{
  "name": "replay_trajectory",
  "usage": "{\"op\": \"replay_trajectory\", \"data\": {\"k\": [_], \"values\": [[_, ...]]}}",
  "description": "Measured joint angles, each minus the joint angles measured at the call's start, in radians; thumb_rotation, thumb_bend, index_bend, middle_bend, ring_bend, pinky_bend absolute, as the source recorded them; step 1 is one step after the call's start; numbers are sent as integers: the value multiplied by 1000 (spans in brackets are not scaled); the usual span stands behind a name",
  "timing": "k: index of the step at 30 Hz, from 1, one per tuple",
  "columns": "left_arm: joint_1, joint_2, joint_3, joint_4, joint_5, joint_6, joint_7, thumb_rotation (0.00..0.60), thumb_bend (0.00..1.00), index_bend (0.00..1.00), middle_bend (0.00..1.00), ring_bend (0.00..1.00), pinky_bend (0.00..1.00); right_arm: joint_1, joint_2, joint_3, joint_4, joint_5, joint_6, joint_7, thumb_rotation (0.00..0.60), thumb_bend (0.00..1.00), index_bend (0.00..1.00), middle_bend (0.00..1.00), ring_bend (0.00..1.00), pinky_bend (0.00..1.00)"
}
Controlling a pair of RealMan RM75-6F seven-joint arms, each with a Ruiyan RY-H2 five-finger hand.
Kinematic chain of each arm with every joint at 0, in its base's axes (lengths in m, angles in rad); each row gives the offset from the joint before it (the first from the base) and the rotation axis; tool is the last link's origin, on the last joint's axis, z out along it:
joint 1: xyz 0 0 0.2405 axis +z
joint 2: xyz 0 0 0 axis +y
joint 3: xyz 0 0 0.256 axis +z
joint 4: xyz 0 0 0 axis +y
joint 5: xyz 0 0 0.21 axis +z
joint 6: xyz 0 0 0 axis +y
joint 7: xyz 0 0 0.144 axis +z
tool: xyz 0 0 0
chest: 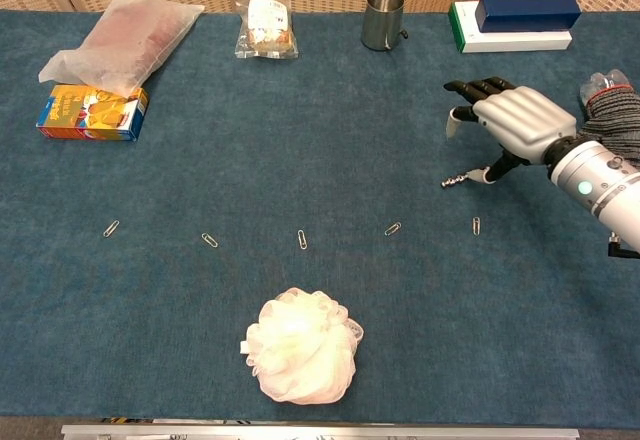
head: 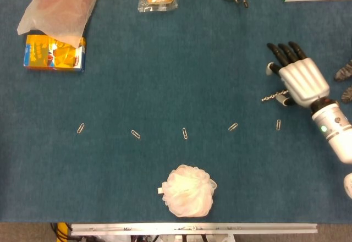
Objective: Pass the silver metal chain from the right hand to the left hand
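On the blue table, right of frame, we see the right hand, fingers extended, thumb touching the silver chain.

Matt blue cloth table, shiny metal cup, glossy white plastic hand, silver metal chain

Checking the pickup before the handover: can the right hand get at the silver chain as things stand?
Probably yes. The right hand hovers just right of the chain, its thumb beside one end, with bare table around it.
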State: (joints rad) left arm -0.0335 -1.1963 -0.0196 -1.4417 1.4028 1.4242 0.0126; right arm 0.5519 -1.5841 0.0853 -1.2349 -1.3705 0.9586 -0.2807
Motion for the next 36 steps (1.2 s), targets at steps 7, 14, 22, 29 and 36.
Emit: {"op": "replay_trajectory", "data": {"k": [7,14,22,29,36], "values": [[6,-1,1,3,0,4,-8,600,154,385,430,386,575,22,2,-6,-17,31,-40,-41,600,273,448,0,0,37],[9,0,1,4,1,6,-11,600,154,385,430,386,575,31,-4,-24,-26,30,-57,-48,600,277,455,0,0,37],[12,1,2,0,2,8,-7,600,153,384,430,386,575,29,3,-48,-51,13,-54,-46,600,278,464,0,0,37],[10,0,1,-4,3,6,-3,600,154,385,430,386,575,27,2,-54,-50,17,-51,-53,600,286,488,0,0,37],[12,-1,1,-4,0,3,-1,600,153,385,430,386,575,29,-8,-53,-32,22,-52,-55,600,299,495,0,0,37]]}}
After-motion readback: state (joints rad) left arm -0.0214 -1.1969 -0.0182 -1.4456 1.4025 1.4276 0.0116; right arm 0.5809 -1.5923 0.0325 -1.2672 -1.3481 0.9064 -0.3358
